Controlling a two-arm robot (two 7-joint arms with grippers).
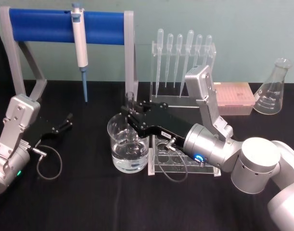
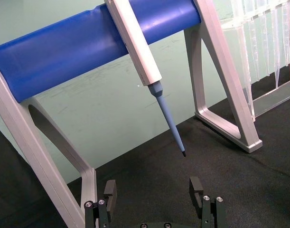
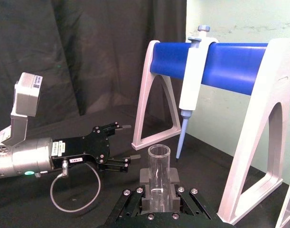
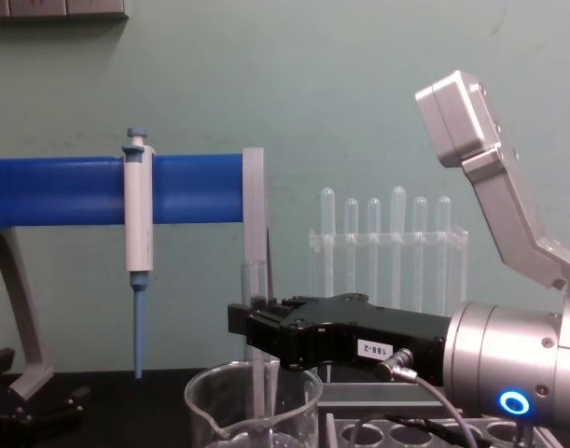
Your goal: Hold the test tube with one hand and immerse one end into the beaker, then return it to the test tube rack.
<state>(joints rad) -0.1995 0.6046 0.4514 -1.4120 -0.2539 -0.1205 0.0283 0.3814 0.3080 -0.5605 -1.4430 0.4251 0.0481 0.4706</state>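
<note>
Chest view: my right hand [image 4: 255, 325] grips the test tube [image 4: 255, 280] upright, its lower end down inside the beaker [image 4: 298, 397].
I judge the dip is in hand; next I must lift the tube straight up clear of the rim and carry it to the rack [image 1: 151, 166] just beside the beaker. Whether the closed end reaches the water [image 1: 130, 155] I cannot tell, and my right arm [image 1: 209, 144] covers part of the rack. My left hand [image 1: 67, 121] lies open near the desk's [image 1: 89, 202] left edge.
</note>
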